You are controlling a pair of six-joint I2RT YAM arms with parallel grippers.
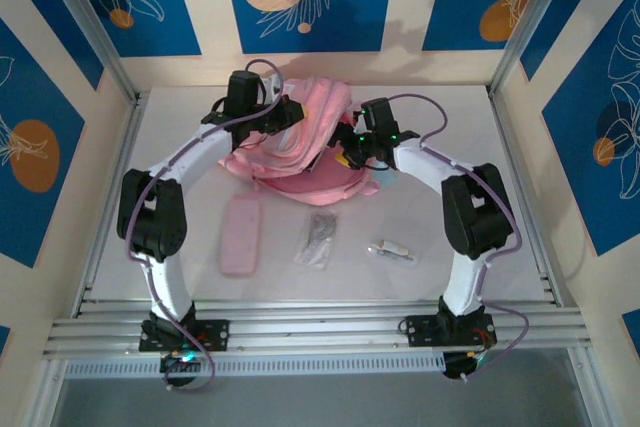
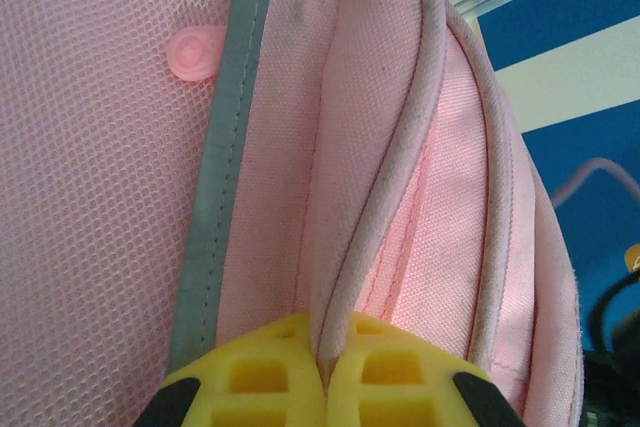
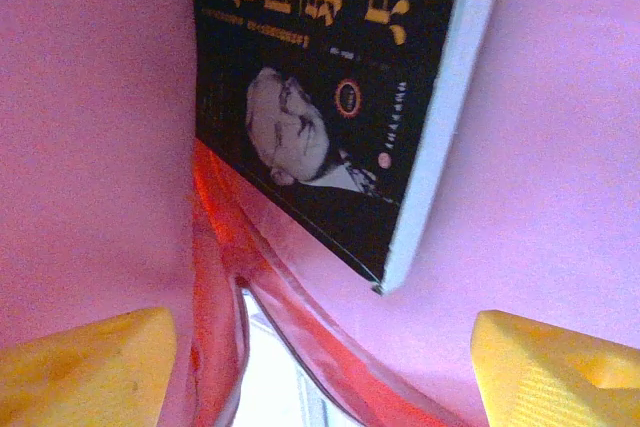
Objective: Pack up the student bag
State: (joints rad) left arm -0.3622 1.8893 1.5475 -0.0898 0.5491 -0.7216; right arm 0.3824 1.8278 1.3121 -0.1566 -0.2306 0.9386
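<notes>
The pink student bag (image 1: 318,175) lies at the back middle of the table, with part of it lifted. My left gripper (image 1: 287,113) holds that raised part: in the left wrist view its yellow fingers (image 2: 270,372) are shut on a piped pink edge of the student bag (image 2: 380,197). My right gripper (image 1: 349,154) is at the bag's mouth. In the right wrist view it (image 3: 325,372) stands open inside the pink lining (image 3: 560,147). A black-covered book (image 3: 320,97) with a face on it lies loose in the bag, ahead of the open fingers and touching neither.
On the table in front of the bag lie a flat pink pencil case (image 1: 241,235), a clear packet with something dark in it (image 1: 318,239) and a small white item (image 1: 392,250). Metal rails border the table on both sides and at the front.
</notes>
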